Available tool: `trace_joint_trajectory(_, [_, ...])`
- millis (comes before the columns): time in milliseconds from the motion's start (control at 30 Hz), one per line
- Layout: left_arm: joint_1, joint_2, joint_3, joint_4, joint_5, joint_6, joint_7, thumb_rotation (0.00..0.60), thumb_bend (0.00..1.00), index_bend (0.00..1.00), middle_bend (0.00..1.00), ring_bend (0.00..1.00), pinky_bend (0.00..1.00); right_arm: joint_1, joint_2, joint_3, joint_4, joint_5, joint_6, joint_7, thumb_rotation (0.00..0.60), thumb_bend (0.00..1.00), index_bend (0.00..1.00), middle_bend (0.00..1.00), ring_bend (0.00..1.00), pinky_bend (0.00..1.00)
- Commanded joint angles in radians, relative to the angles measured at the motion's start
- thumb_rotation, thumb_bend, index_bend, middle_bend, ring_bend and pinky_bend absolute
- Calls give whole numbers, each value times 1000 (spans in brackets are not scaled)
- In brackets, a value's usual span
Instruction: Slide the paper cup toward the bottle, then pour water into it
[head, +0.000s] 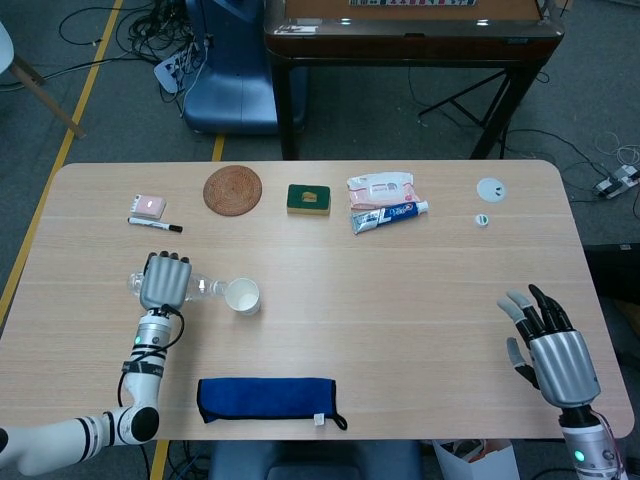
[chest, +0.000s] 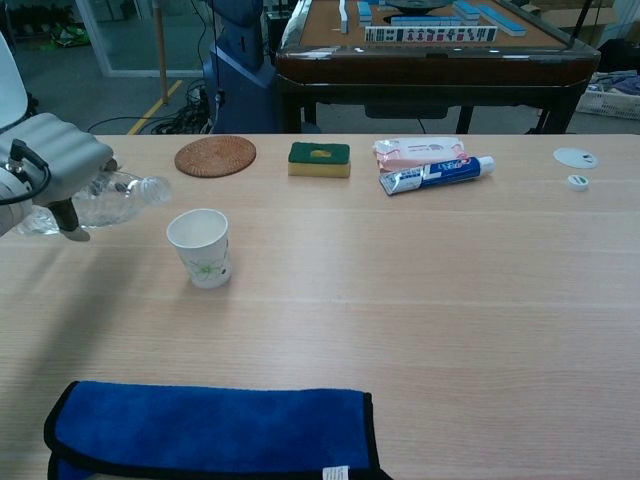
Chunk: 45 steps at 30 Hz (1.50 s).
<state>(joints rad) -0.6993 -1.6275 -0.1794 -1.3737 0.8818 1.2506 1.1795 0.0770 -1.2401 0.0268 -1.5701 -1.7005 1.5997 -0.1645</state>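
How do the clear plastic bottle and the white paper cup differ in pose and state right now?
The clear plastic bottle is tipped on its side in the air, gripped by the left hand; the white paper cup stands upright on the wooden table, untouched. The bottle is see-through; the cup is opaque with a green print. The bottle's neck points toward the cup, short of its rim. Both sit at the table's left.

Grey floor (head: 110, 110) with yellow tape line (head: 60, 160) along left side. Tangled cables (head: 150, 45) near blue chair (head: 228, 75). Dark wooden mahjong table (chest: 430, 55) beyond light wood table (head: 420, 270), tiles on top. Glass partition (chest: 125, 35) far left.
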Motion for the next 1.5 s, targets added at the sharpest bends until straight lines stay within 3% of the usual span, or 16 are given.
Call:
trace_joint_trajectory(33, [-10, -3, 3, -4, -17, 1, 26, 600, 0, 551, 583, 427, 558, 0, 2, 1, 0, 2, 0, 3, 600, 519, 226, 181, 41, 191])
trace_joint_trajectory(1500, [-59, -29, 60, 16, -59, 53, 167, 600, 0, 550, 583, 424, 501, -6, 12, -2, -11, -3, 7, 14, 600, 519, 227, 181, 41, 191])
